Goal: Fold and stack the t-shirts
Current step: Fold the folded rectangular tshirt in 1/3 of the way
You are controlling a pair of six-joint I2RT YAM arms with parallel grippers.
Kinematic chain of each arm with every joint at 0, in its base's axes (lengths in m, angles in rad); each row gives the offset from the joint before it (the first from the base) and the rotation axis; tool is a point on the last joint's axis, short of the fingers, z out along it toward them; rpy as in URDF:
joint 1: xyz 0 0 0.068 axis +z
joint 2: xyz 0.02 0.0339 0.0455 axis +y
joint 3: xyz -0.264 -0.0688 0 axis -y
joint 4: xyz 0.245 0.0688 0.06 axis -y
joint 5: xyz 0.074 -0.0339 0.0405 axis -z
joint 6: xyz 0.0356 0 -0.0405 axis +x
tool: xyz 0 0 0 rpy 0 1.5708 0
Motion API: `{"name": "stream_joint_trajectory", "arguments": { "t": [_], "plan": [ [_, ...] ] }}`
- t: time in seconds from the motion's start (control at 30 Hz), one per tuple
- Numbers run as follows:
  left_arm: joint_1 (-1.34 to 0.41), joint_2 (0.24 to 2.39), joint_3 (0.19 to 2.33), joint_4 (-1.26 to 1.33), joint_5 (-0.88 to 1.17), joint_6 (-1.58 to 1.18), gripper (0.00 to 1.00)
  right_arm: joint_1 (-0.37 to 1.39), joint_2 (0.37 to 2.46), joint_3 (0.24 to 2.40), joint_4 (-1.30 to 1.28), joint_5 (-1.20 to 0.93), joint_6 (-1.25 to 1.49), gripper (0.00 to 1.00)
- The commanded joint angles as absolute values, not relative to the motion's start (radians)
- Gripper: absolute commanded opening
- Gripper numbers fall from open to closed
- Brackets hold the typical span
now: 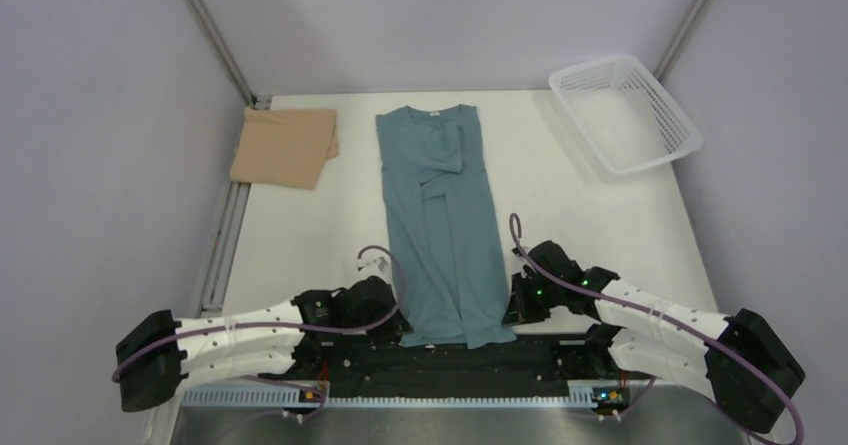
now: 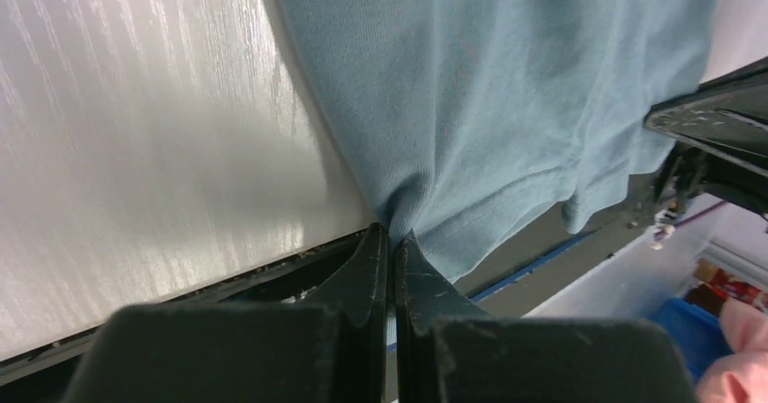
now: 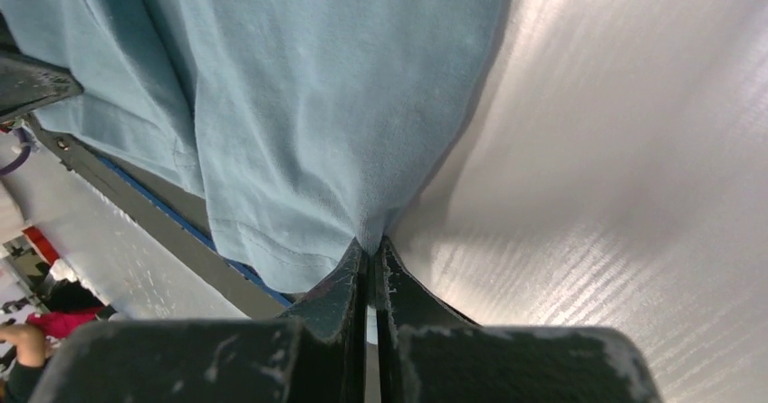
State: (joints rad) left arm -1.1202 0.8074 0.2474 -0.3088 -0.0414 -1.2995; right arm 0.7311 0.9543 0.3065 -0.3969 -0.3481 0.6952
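The dusty teal-blue short-sleeved cloth t-shirt [image 1: 440, 225] lies flat down the middle of the white table [image 1: 600, 225], folded lengthwise into a long narrow strip with its sleeves turned inward; the collar and small neck label are at the far end, and the hem is at the near edge, just in front of the arm bases. The left gripper [image 1: 392, 317] sits at the hem's near left corner; its wrist view shows the black fingers [image 2: 367, 267] pressed together with a pinch of teal cloth between their tips. The right gripper [image 1: 512, 305] is at the near right corner, and its wrist view shows the same: jaws nearly touching, clamped on a fold of the shirt beside the stitched hem. Both arms lie low over the near edge, reaching inward from the outer sides so that the two grippers face each other across the hem. The tan-beige cloth t-shirt [image 1: 285, 147] rests folded at the far left, well apart from the teal one; the white plastic mesh basket [image 1: 650, 161] stands at the far right corner.
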Motion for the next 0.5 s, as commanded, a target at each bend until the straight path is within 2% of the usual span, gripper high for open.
{"name": "stream_joint_trajectory", "arguments": {
  "t": [0.0,0.2,0.33,0.47],
  "plan": [
    [-1.121,0.889,0.347,-0.309,-0.075,-1.188,0.00,0.738,0.967,0.330,-0.298,-0.366,0.679,0.00],
    [-1.086,0.948,0.513,-0.412,-0.240,-1.075,0.00,0.739,0.986,0.475,-0.310,-0.217,0.627,0.00],
    [-0.987,0.924,0.539,-0.403,-0.301,-1.021,0.00,0.735,1.020,0.559,-0.277,-0.080,0.617,0.00],
    [-0.836,0.942,0.538,-0.269,-0.221,-0.934,0.00,0.710,1.104,0.642,-0.198,0.007,0.614,0.00]
  ]
}}
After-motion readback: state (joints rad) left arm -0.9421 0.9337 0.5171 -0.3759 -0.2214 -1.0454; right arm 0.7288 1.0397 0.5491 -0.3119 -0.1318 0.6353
